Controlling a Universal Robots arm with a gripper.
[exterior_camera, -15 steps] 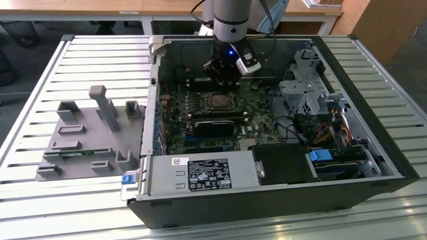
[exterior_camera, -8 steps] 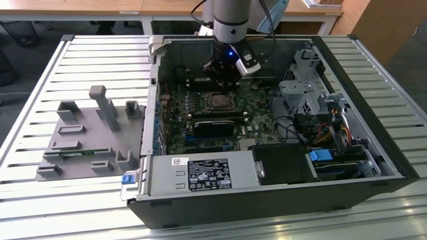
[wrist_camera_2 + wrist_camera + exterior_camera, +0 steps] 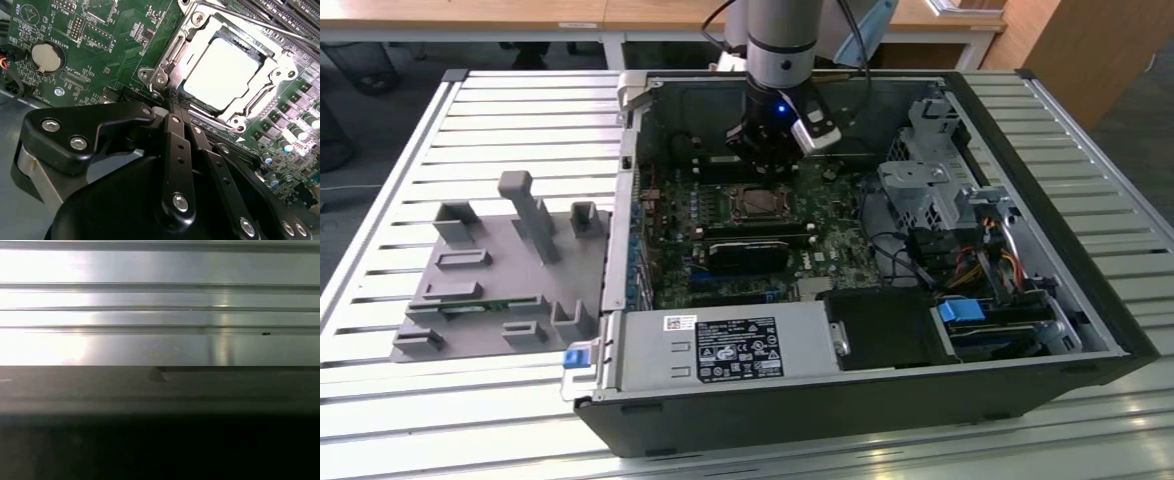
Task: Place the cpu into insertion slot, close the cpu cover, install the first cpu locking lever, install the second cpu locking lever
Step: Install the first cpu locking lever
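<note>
in the exterior view, poised inside the open computer case (image 3: 1067, 330) just behind the socket (image 3: 757, 205), gripper (image 3: 765, 160) low over the green board (image 3: 827, 240), likely so as to work at the socket's edge. in the second wrist view, fingers (image 3: 176, 145) pressed together with nothing between them, tips at or just short of the socket's near corner, touching or not unclear; chip (image 3: 220, 70) already seated just beyond the tips, cover (image 3: 175, 52) down around it. in the first wrist view, just pale ribbed metal above a dark band.
</note>
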